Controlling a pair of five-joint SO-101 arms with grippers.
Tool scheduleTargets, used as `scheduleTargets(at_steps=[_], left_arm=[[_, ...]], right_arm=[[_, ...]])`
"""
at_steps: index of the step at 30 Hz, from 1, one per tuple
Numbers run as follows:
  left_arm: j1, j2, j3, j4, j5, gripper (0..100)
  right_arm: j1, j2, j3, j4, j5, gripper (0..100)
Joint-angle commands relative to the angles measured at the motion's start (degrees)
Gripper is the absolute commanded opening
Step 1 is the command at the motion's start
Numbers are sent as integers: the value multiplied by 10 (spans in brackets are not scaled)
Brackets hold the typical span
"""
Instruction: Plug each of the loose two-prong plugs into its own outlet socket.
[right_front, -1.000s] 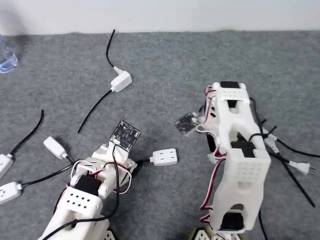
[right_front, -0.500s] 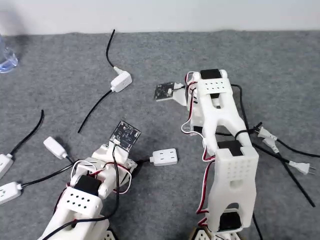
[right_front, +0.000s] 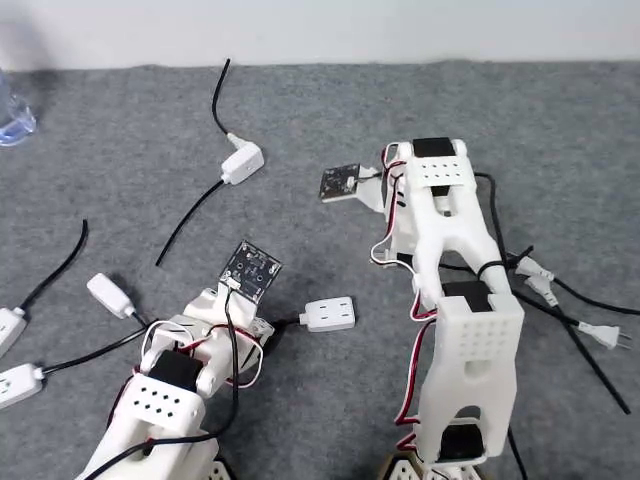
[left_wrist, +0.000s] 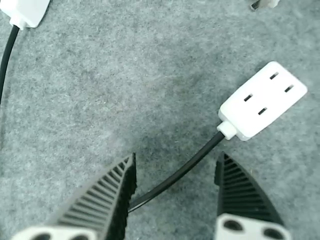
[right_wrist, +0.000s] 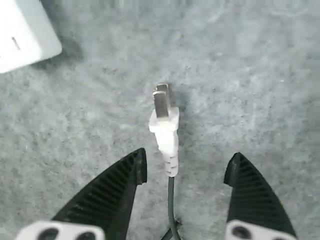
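Observation:
In the right wrist view a white two-prong plug (right_wrist: 165, 127) lies on the grey carpet, prongs pointing away, just ahead of my open right gripper (right_wrist: 187, 155) and in line with the gap between its fingers. In the left wrist view my left gripper (left_wrist: 176, 160) is open astride the black cable (left_wrist: 175, 177) of a white outlet socket (left_wrist: 262, 100), without touching it. The high view shows that socket (right_front: 328, 313) beside the left arm (right_front: 200, 350); the right arm (right_front: 450, 250) stretches over the carpet's middle.
More loose plugs (right_front: 530, 270) and black cables lie right of the right arm. A white socket with a plug (right_front: 242, 163) in it sits at the back. Other white sockets (right_front: 108, 293) lie at the left edge. A socket corner (right_wrist: 22, 35) shows near the right gripper.
The right arm swung away from its base and to the left, then settled slightly rightward. The left arm has kept still.

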Motion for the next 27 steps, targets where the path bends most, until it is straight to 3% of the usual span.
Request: scheduleTargets(at_steps=[1, 27], left_arm=[[5, -8, -2, -14, 2, 240], [5, -8, -2, -14, 2, 240]], right_arm=[[2, -11, -16, 11, 11, 188], [-7, 25, -4, -37, 25, 151]])
